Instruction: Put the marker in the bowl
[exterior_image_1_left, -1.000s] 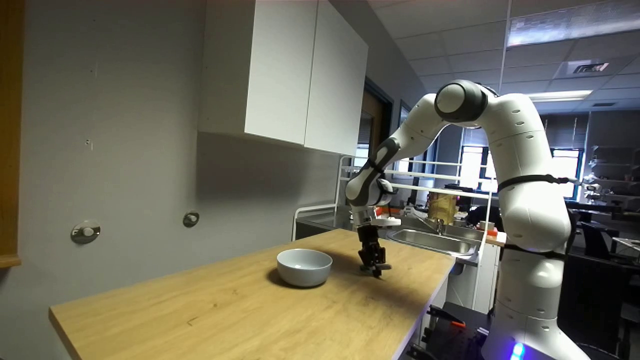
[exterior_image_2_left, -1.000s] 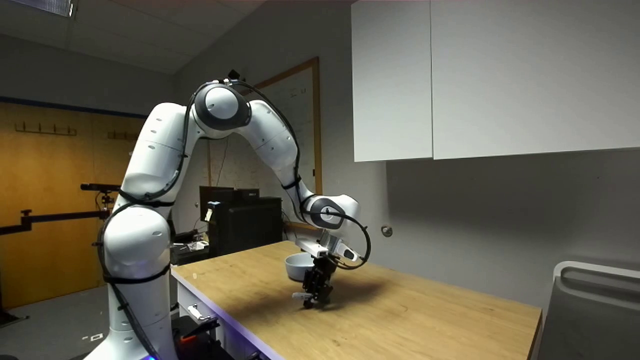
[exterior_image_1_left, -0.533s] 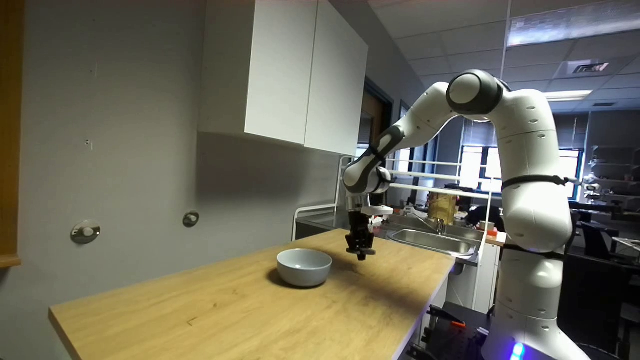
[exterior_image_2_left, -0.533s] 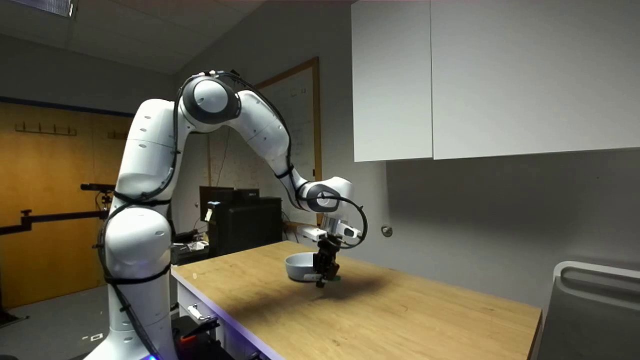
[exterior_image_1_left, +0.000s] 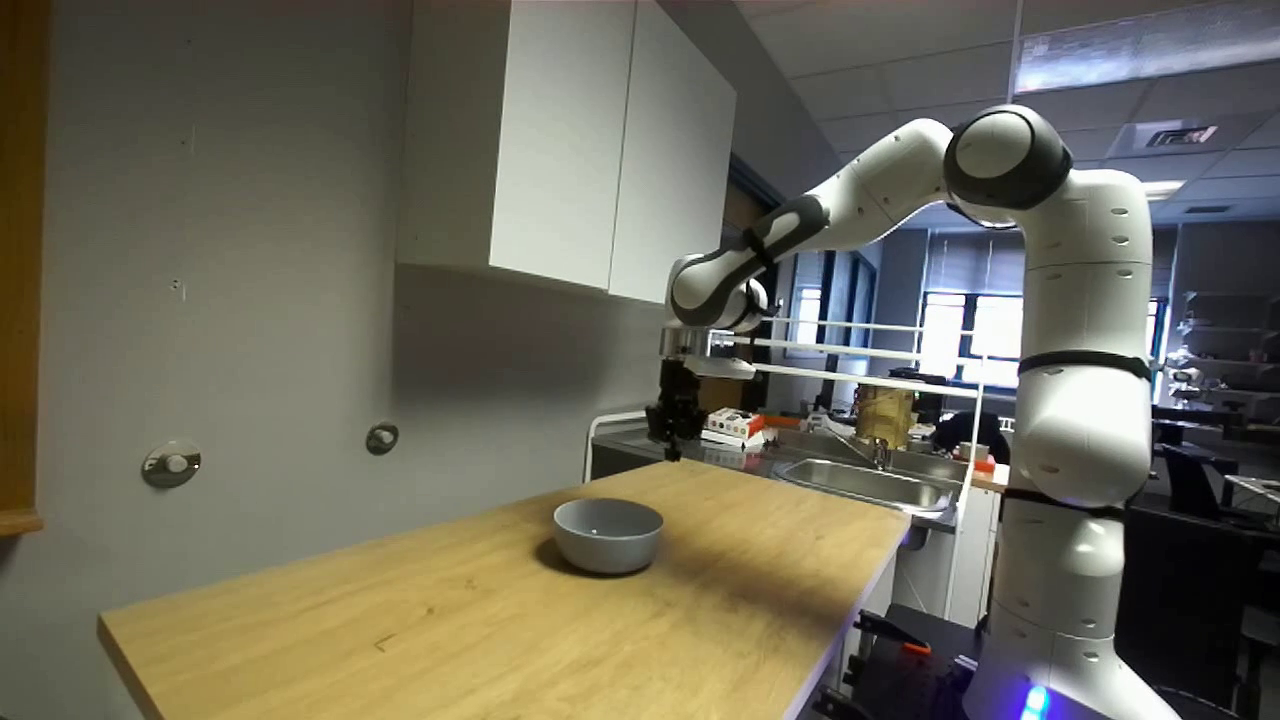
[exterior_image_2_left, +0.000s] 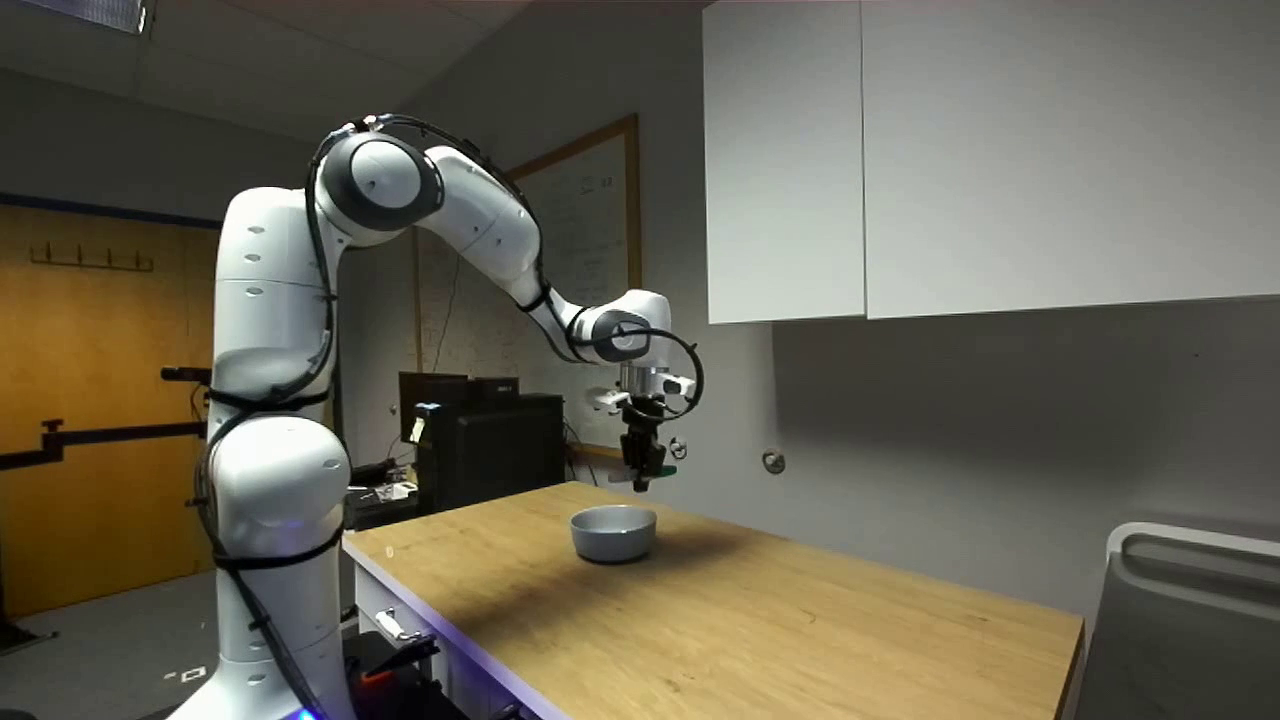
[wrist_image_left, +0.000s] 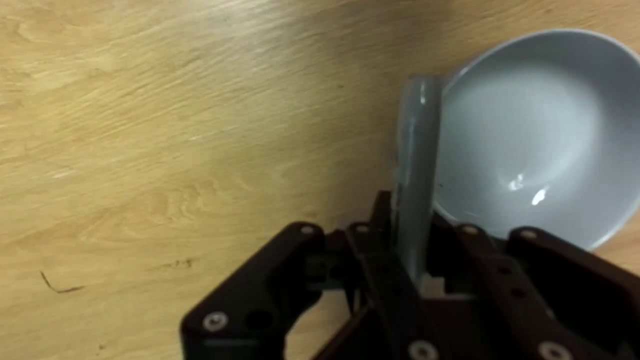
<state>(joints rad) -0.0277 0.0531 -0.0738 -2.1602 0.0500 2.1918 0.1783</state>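
Observation:
The grey bowl (exterior_image_1_left: 608, 545) stands upright on the wooden counter, and it also shows in an exterior view (exterior_image_2_left: 613, 536). My gripper (exterior_image_2_left: 641, 480) hangs above the counter, higher than the bowl's rim and off to one side; it also shows in an exterior view (exterior_image_1_left: 674, 450). In the wrist view the gripper (wrist_image_left: 411, 212) is shut on the marker (wrist_image_left: 420, 135), a thin grey stick held crosswise. The marker's green end (exterior_image_2_left: 668, 470) sticks out in an exterior view. In the wrist view the bowl (wrist_image_left: 525, 115) lies below, to the right of the marker, its visible inside bare.
The wooden counter (exterior_image_1_left: 430, 610) runs along a grey wall. White wall cabinets (exterior_image_1_left: 580, 150) hang above it. A metal sink (exterior_image_1_left: 870, 485) and white rack rails (exterior_image_1_left: 850, 382) are beyond the counter's far end. A black box-shaped object (exterior_image_2_left: 510, 450) stands behind.
My gripper has risen from near the counter top with the marker in it and moved toward the bowl's side. The bowl has stayed in place.

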